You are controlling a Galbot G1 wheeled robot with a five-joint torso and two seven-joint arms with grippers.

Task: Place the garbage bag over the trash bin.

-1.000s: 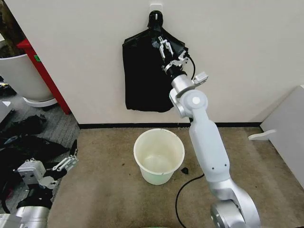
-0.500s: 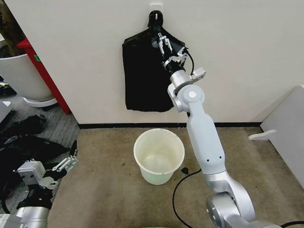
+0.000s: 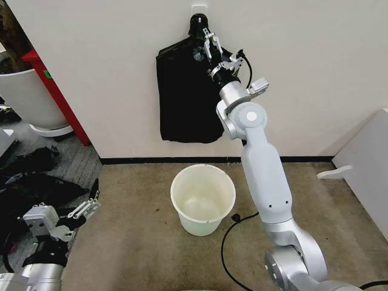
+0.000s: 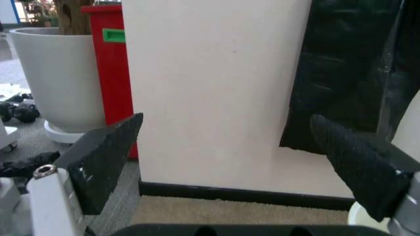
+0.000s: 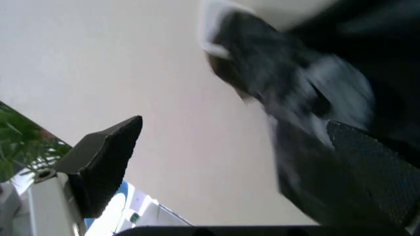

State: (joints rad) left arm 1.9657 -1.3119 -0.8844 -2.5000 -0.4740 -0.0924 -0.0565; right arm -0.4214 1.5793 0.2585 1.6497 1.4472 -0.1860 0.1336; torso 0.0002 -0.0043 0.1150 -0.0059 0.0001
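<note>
The trash bin (image 3: 202,199), a small cream-white bucket, stands upright on the brown carpet below the wall. A bunch of black bags (image 3: 185,97) hangs from a wall hook by its knotted top (image 3: 198,24). A single garbage bag cannot be told apart from that bunch. My right gripper (image 3: 217,51) is raised to the bunch's upper right, just under the knot, and it is open. In the right wrist view the knot (image 5: 262,64) lies ahead of the spread fingers (image 5: 105,162), nothing held. My left gripper (image 3: 91,205) is parked low at the left, open (image 4: 229,162).
A large white tub (image 3: 24,97) and a red panel (image 3: 57,97) stand at the far left. Black plastic heaps (image 3: 30,176) lie on grey carpet there. A black cable (image 3: 233,233) trails beside the bin. A white board (image 3: 364,163) leans at the right.
My right arm has lifted, carrying the open gripper up along the bunch toward the knot. The left arm and the bin have stayed put.
</note>
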